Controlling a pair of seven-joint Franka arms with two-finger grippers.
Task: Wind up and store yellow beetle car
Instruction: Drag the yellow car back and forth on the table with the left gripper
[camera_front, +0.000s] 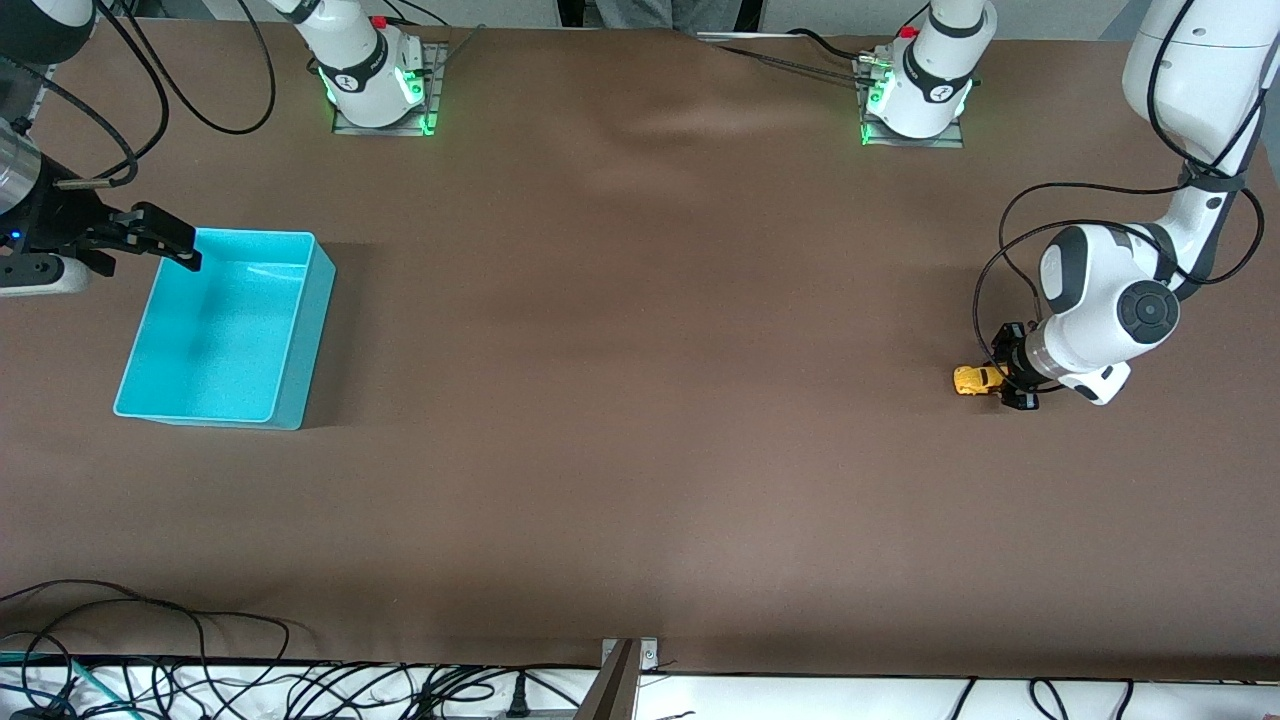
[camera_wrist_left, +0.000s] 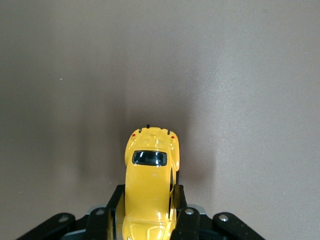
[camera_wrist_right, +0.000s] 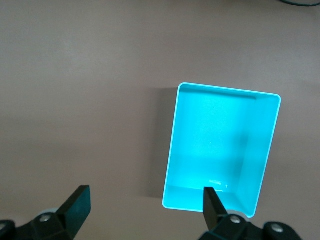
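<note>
One yellow beetle car (camera_front: 976, 380), lower right of the front frame, is clamped across its flanks by the left gripper (camera_front: 1004, 377). Judged light, rigid, glossy-slippery. Right gripper (camera_front: 160, 238) waits spread wide over the turquoise bin (camera_front: 300, 330).

a high front camera looks down across the whole desk (camera_front: 640, 450) toward both robot bases. the left wrist camera sits close over the yellow beetle car (camera_wrist_left: 150, 192) (also tiny in front view); the right wrist camera looks down on the turquoise bin (camera_wrist_right: 172, 150), shared likewise.
</note>
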